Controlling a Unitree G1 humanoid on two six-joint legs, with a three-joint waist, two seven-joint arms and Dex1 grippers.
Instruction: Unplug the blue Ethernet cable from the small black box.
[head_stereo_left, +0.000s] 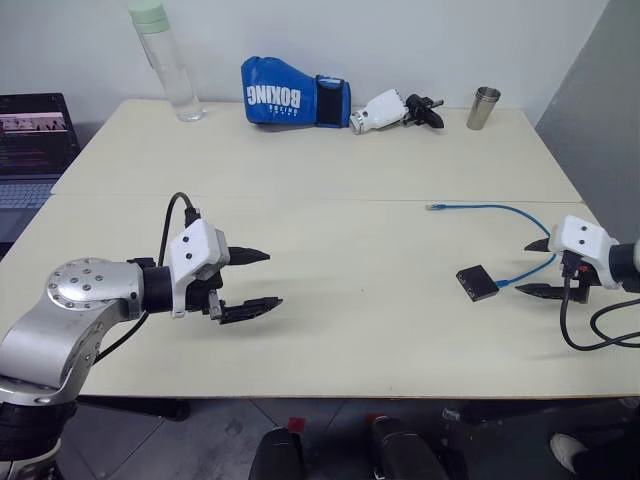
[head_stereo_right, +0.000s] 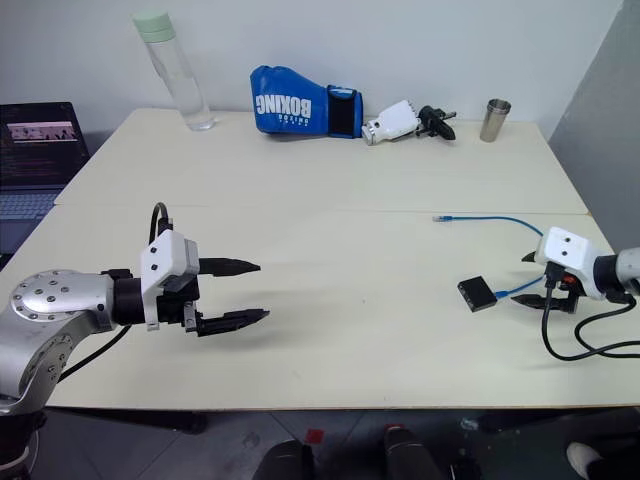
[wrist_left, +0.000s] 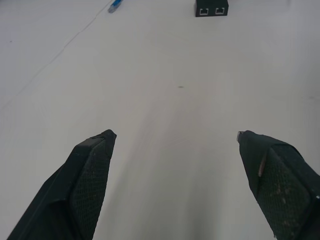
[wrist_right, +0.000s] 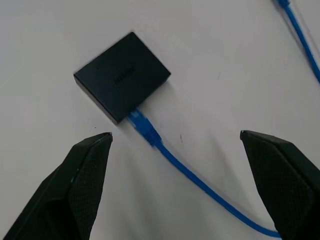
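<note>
The blue Ethernet cable (wrist_right: 170, 155) is plugged into one narrow side of the small black box (wrist_right: 122, 75), which lies flat on the pale table (head_stereo_left: 330, 230) near the robot's right edge; from the plug the cord runs toward the right gripper (head_stereo_left: 540, 268), loops back over the tabletop and ends in a free plug (head_stereo_left: 436, 207) lying well apart from the box. The box's top carries faint lettering too dim to read, and the left wrist view shows two ports on its opposite narrow side. The right gripper hovers just beside the box with its fingers spread wide, the cable passing between them, touching neither. The left gripper (head_stereo_left: 255, 282) hangs over bare table on the robot's left, fingers also spread and empty. At the far edge lies a blue boxing glove (head_stereo_left: 295, 92) printed "BOXING" in white, upside down from the head view, with a smaller line beneath that cannot be made out. Beside it rests a spare white and black gripper part (head_stereo_left: 395, 110). A clear bottle (head_stereo_left: 168, 62) with a pale green cap and a metal cup (head_stereo_left: 484, 107) stand there too; their contents cannot be told. A laptop (head_stereo_left: 35, 150) is cut off at the left edge, its screen text illegible.
</note>
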